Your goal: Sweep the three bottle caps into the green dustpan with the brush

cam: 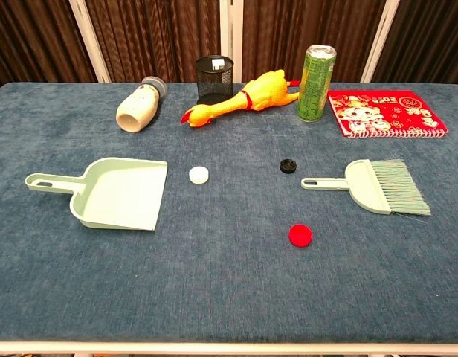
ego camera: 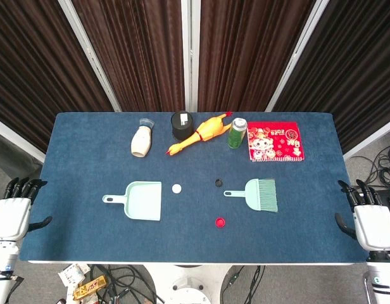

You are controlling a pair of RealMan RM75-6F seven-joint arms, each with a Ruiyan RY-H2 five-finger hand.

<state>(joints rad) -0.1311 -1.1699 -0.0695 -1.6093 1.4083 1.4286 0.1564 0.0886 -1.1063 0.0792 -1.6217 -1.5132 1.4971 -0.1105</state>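
Observation:
The green dustpan (ego camera: 143, 200) (cam: 117, 193) lies left of centre on the blue table, mouth toward the right, handle pointing left. The green brush (ego camera: 260, 194) (cam: 379, 186) lies right of centre, bristles to the right. Between them sit a white cap (ego camera: 176, 188) (cam: 198, 174), a black cap (ego camera: 218, 183) (cam: 288, 166) and a red cap (ego camera: 220, 222) (cam: 300, 235). My left hand (ego camera: 14, 210) hangs off the table's left edge, my right hand (ego camera: 371, 218) off its right edge; both hold nothing, fingers apart. The chest view shows neither hand.
Along the back stand a lying white bottle (ego camera: 142, 140) (cam: 137, 107), a black mesh cup (ego camera: 181, 126) (cam: 215, 80), a rubber chicken (ego camera: 202, 133) (cam: 242, 99), a green can (ego camera: 237, 133) (cam: 317, 73) and a red notebook (ego camera: 276, 144) (cam: 385, 114).

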